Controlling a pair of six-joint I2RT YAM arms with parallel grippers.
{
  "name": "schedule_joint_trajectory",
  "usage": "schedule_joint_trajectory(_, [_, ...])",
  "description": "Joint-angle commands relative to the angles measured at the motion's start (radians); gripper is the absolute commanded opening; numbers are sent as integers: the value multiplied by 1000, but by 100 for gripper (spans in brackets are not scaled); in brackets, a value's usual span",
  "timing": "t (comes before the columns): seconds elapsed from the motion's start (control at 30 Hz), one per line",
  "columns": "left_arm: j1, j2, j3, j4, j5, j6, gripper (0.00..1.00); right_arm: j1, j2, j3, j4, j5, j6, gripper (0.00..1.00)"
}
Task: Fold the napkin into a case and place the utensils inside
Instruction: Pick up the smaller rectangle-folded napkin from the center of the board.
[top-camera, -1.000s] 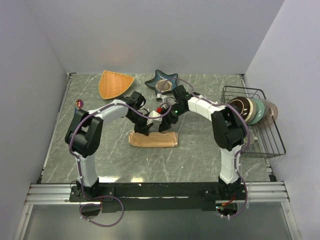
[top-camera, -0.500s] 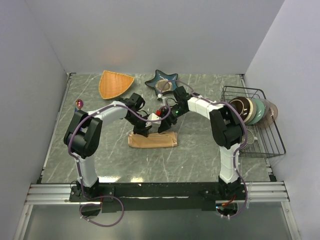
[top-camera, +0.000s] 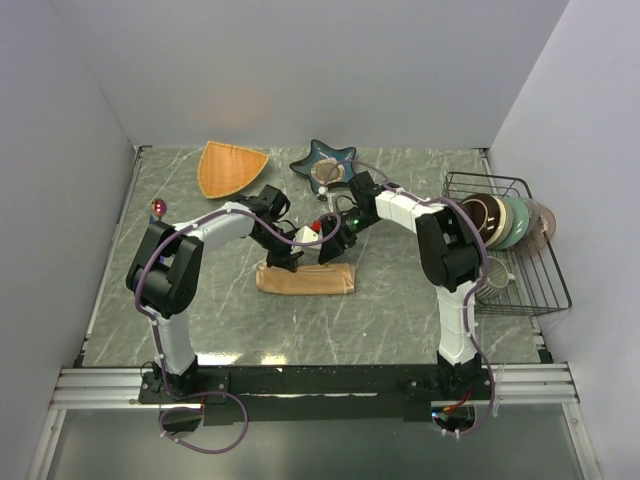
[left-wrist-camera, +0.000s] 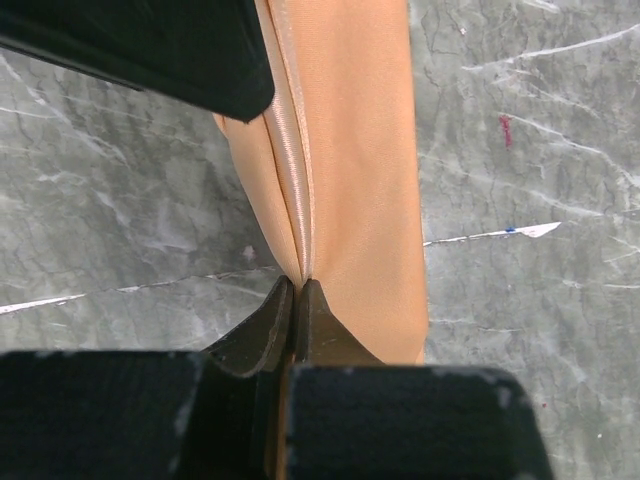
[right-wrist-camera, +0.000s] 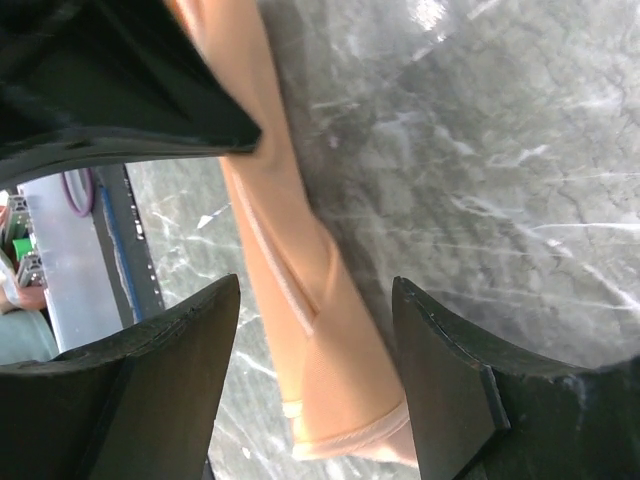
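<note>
Left wrist: fingers (left-wrist-camera: 262, 338) tight together on napkin (left-wrist-camera: 350, 180) fold.

The napkin (top-camera: 310, 281), a shiny peach-orange satin cloth, lies folded into a long narrow band near the middle of the grey counter (top-camera: 400, 320). A raised crease runs along its length, and one end is nipped between the left fingers (left-wrist-camera: 250, 340). A spoon (top-camera: 157, 208), its round bowl purple-pink, lies well apart by the counter's left edge.

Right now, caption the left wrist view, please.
Left gripper, jaws shut, pinches the peach napkin on the grey table.
</note>
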Motion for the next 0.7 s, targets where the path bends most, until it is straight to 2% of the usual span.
schedule_joint_trajectory(0.0, [-5, -61, 11, 37, 48, 52, 1, 7, 55, 58, -54, 5, -29, 70])
schedule_joint_trajectory(0.37, [-5, -61, 14, 48, 49, 42, 1, 10, 64, 87, -118, -59, -66, 66])
schedule_joint_trajectory(0.53, [-3, -47, 26, 48, 51, 38, 1, 18, 63, 95, -137, -84, -78, 73])
schedule_joint_trajectory(0.67, [-5, -36, 43, 46, 57, 21, 1, 30, 61, 72, -117, -62, -72, 72])
